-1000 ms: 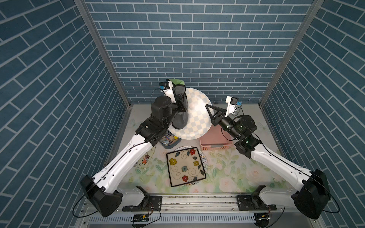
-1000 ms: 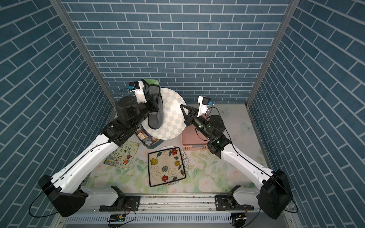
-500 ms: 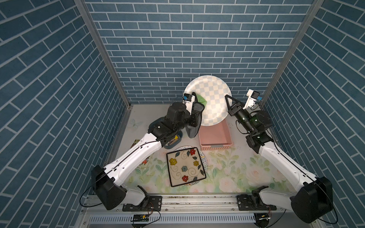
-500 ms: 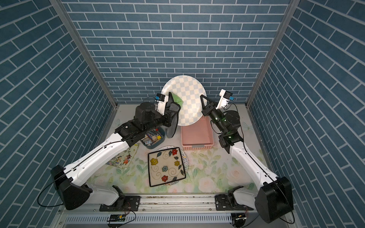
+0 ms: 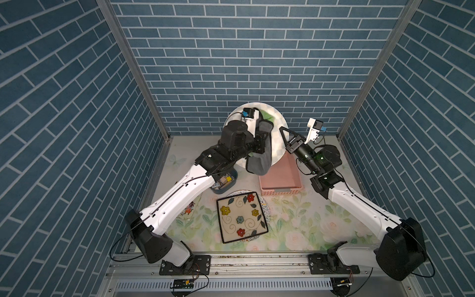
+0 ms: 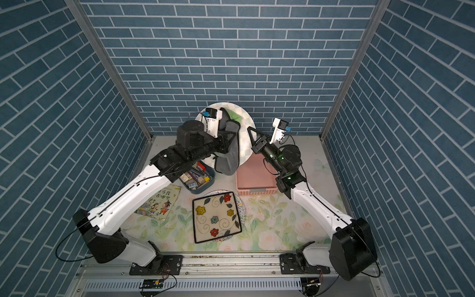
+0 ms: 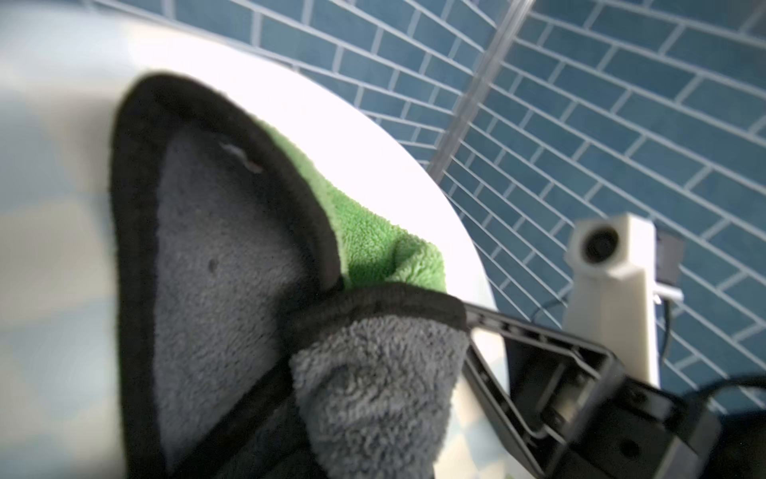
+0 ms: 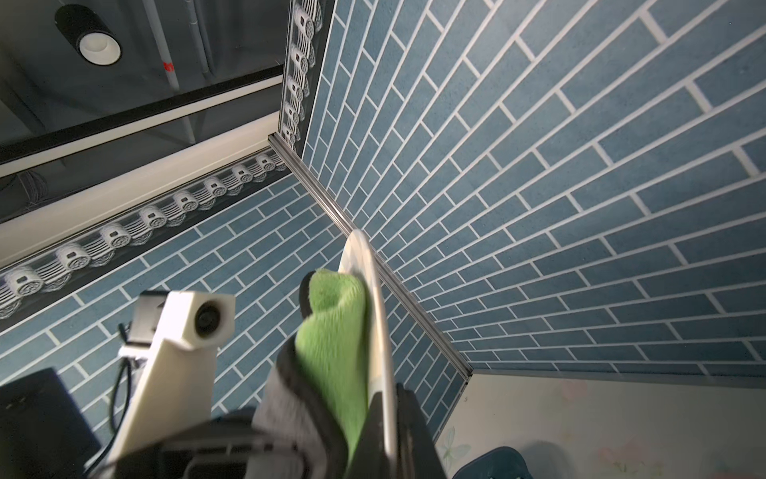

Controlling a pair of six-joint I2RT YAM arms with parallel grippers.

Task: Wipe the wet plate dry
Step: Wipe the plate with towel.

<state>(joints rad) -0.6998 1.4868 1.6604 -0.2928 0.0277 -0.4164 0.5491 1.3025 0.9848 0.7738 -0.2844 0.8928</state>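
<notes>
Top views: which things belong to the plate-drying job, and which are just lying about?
In use: round plate, clamped at its rim by the right gripper; cloth, held against it by the left gripper.
Lying about: square plate, pink basket, blue bin, book.

Evenly lit top views; plate (image 7: pixel 364 137) glares, blurred, in left wrist view.

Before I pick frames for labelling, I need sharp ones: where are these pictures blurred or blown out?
Left wrist: the plate is blown out white at its rim and blurred close to the lens; the cloth is sharper. Right wrist: plate edge and green fold crisp, parts nearest the lens soft. Both top views: evenly lit, sharp throughout.
</notes>
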